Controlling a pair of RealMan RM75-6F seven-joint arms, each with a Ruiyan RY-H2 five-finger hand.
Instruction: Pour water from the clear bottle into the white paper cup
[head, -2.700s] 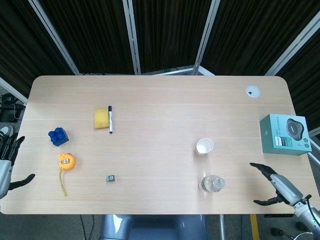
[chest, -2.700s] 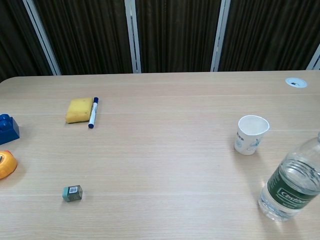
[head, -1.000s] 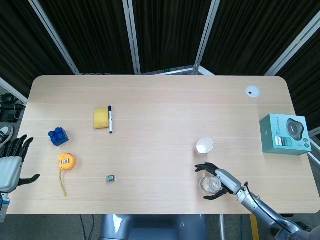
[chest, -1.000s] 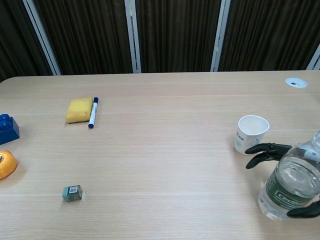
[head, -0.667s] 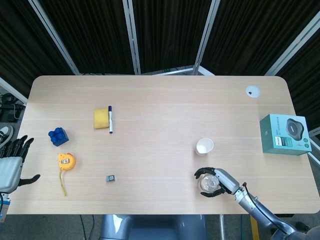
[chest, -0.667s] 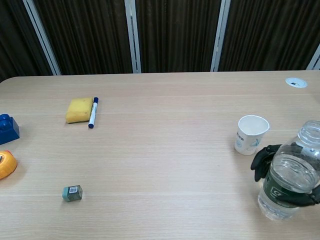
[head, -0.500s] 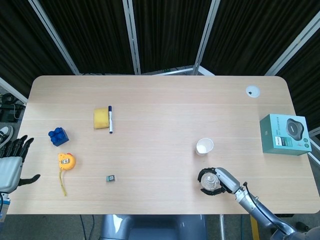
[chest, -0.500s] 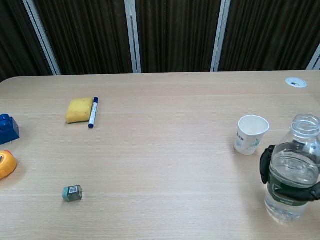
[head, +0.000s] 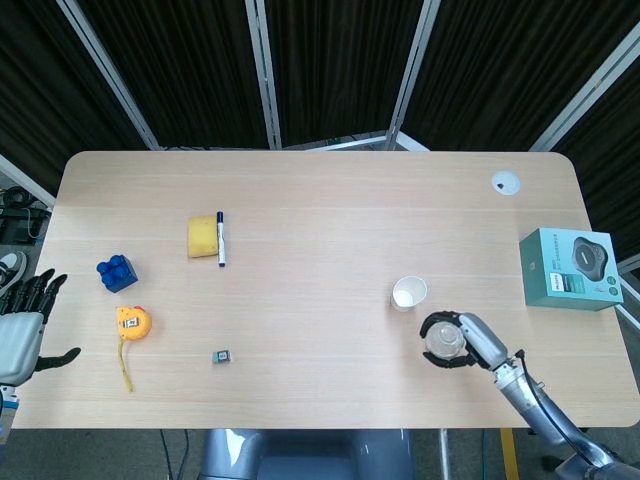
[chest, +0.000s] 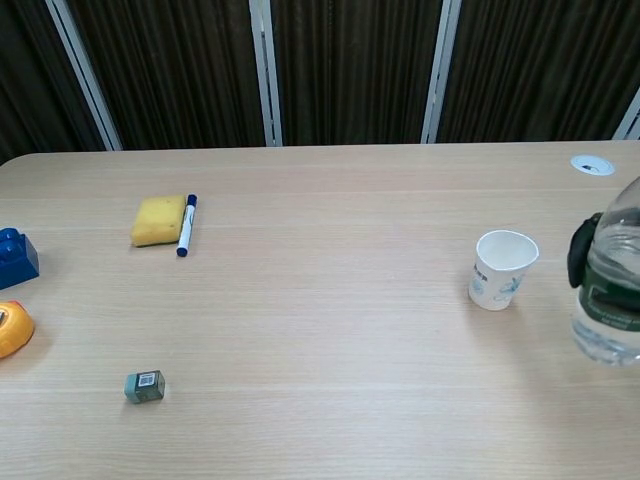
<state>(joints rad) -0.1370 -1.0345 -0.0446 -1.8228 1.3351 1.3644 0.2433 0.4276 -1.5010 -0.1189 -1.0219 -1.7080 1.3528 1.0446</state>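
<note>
The clear bottle (head: 441, 340) (chest: 611, 290) with a green label is held upright above the table by my right hand (head: 468, 341) (chest: 580, 250), whose dark fingers wrap around its middle. It hangs just right of the white paper cup (head: 408, 293) (chest: 501, 269), which stands upright and open on the table. The bottle is cut off by the right edge of the chest view. My left hand (head: 20, 335) shows only in the head view, off the table's left edge, fingers spread and holding nothing.
A yellow sponge (head: 203, 236) with a blue marker (head: 220, 238) beside it lies at back left. A blue brick (head: 117, 272), a yellow tape measure (head: 132, 323) and a small grey block (head: 223, 356) sit at left. A teal box (head: 568, 268) rests at the right edge.
My right hand reached the bottle, closed around it, then lifted it off the table and carried it right and further back, beside the cup. The left hand sank a little.
</note>
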